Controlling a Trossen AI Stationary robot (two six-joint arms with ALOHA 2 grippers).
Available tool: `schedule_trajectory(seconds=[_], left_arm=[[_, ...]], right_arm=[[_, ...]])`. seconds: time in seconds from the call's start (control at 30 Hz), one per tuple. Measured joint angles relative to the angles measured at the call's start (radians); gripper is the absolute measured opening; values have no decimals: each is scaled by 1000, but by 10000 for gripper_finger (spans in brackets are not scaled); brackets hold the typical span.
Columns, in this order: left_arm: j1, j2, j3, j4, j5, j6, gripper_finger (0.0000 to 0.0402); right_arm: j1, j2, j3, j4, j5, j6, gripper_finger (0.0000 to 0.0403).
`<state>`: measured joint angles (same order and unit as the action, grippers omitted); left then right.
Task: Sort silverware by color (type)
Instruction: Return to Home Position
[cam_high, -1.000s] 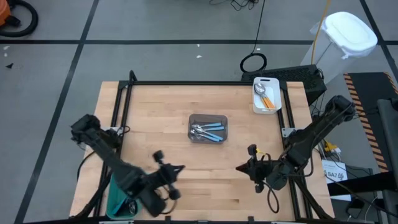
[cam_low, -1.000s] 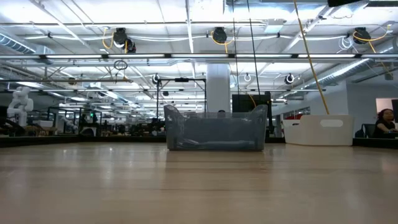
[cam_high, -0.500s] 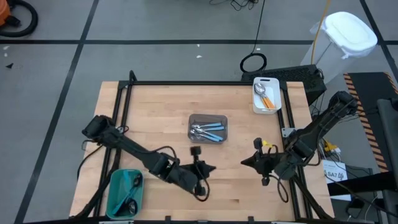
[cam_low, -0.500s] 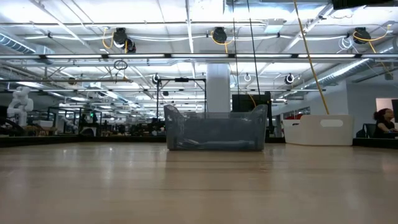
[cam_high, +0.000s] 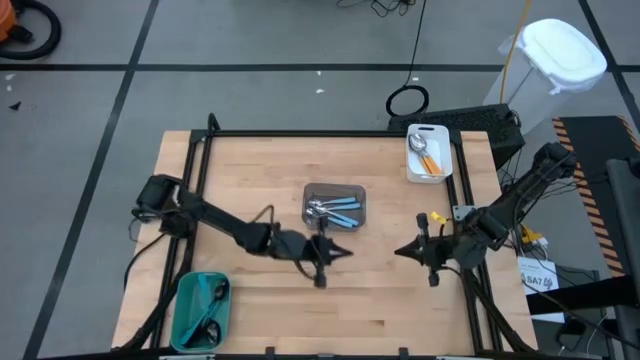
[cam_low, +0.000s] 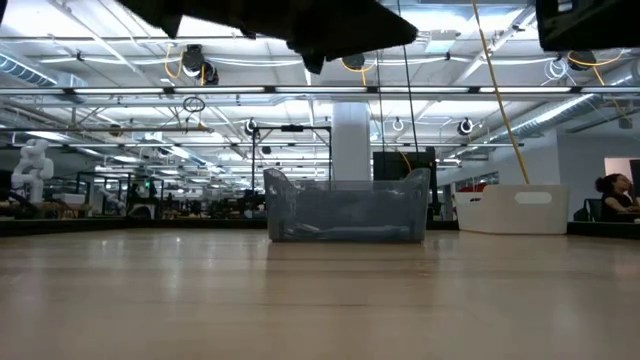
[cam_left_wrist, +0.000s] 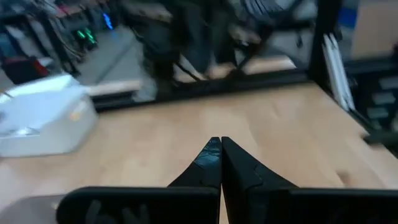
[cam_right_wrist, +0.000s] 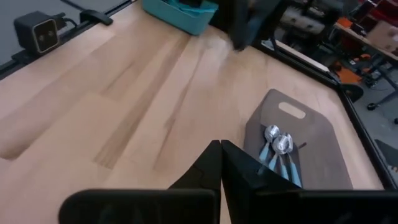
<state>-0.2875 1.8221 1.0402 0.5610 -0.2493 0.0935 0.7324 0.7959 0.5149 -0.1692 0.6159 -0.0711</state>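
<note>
Here, left arm outstretched mid-table, right arm opposite, jaws closed.

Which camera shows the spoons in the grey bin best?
High view: the whole grey bin and its spoons lie almost unobstructed. Right wrist view shows them nearer, handle ends hidden behind the right claw. Low view shows only the bin's wall. Left wrist view misses them.

Dark cabled arms, pointed claws
</note>
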Motion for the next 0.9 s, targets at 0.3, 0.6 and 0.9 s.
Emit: schedule_trajectory(seconds=[0.3,0.6,0.9], left_arm=[[96,-242,-306,142,115,-9,0],[120,-449,-576,162,114,-19,0],[163,-547,-795,362,111,-72,0]], right_arm=[[-89,-192,-167,46,-55,-13,0],[-195,-370,-257,83,-205,-105,0],[-278,-489,-331,101,-306,-109,0]])
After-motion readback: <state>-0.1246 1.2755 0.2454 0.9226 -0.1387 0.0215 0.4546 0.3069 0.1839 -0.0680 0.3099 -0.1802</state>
